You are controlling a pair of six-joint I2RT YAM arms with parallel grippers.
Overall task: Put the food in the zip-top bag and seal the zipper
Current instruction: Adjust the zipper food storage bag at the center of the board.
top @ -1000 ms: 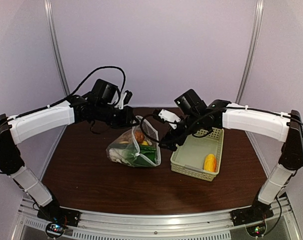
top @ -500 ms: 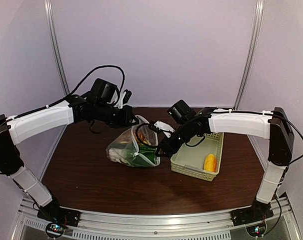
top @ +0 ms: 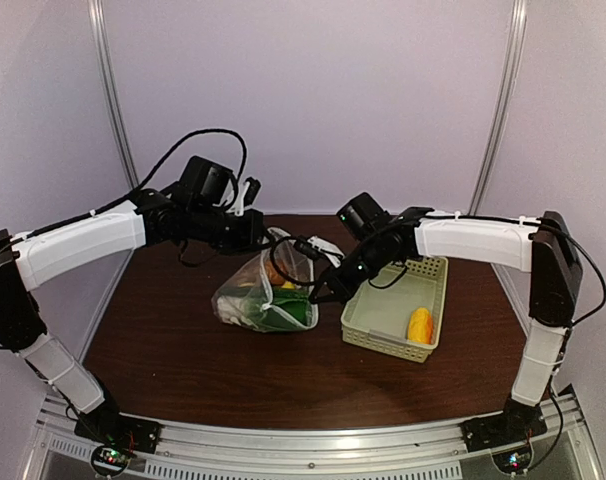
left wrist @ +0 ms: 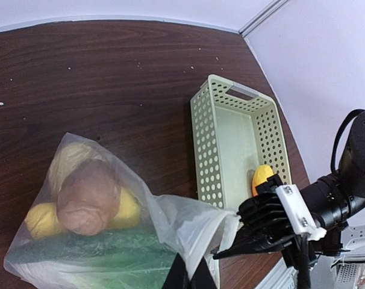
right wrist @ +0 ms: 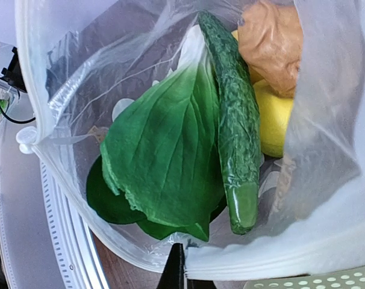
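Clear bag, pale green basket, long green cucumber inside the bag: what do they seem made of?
Clear floppy bag: thin glossy plastic film, wrinkled and see-through.
Pale green lattice basket: rigid moulded plastic, matte, with regular rows of holes.
Long green cucumber: probably toy plastic or rubber; pebbled skin with a slight sheen.

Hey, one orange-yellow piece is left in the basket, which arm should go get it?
Right, probably. The right gripper hangs beside the basket, nearer the orange-yellow piece, while the left gripper pinches the zip-top bag rim.
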